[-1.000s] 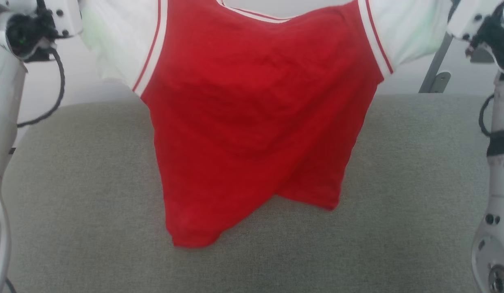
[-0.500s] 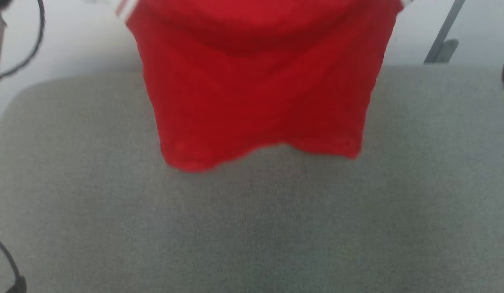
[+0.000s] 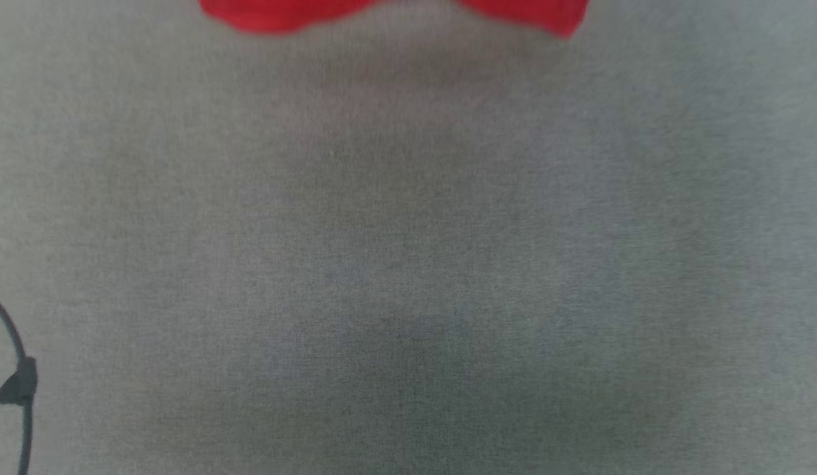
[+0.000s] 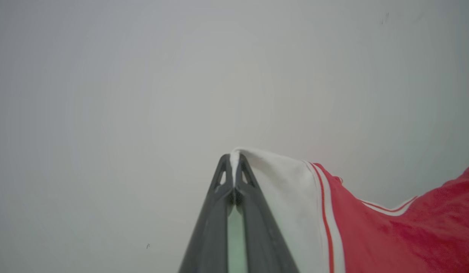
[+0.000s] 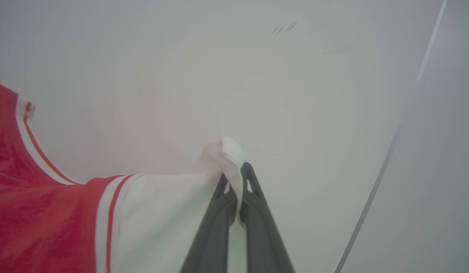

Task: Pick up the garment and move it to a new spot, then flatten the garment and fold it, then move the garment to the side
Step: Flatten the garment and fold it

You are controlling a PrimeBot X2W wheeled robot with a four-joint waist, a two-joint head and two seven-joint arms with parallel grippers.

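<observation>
Hanging by its white sleeves (image 4: pixel 280 197), the red basketball shirt (image 4: pixel 408 235) is held spread between the left gripper (image 4: pixel 233 159) and right gripper (image 5: pixel 236 170), each pair of fingers closed tight on sleeve cloth, so the hem (image 3: pixel 270 16) is apparently kept off the grey fabric worktop (image 3: pixel 408 264) for carrying.

You are looking down on a grey fabric surface (image 3: pixel 408 264), a flat, finely woven cloth, somewhat blurred. A soft darker shade lies across its upper middle and another across its lower middle. At the top edge of the frame the red hem of the garment (image 3: pixel 270 16) comes over it; you cannot tell whether the hem touches the cloth. At the lower left edge a black cable (image 3: pixel 19 382) crosses it.
</observation>
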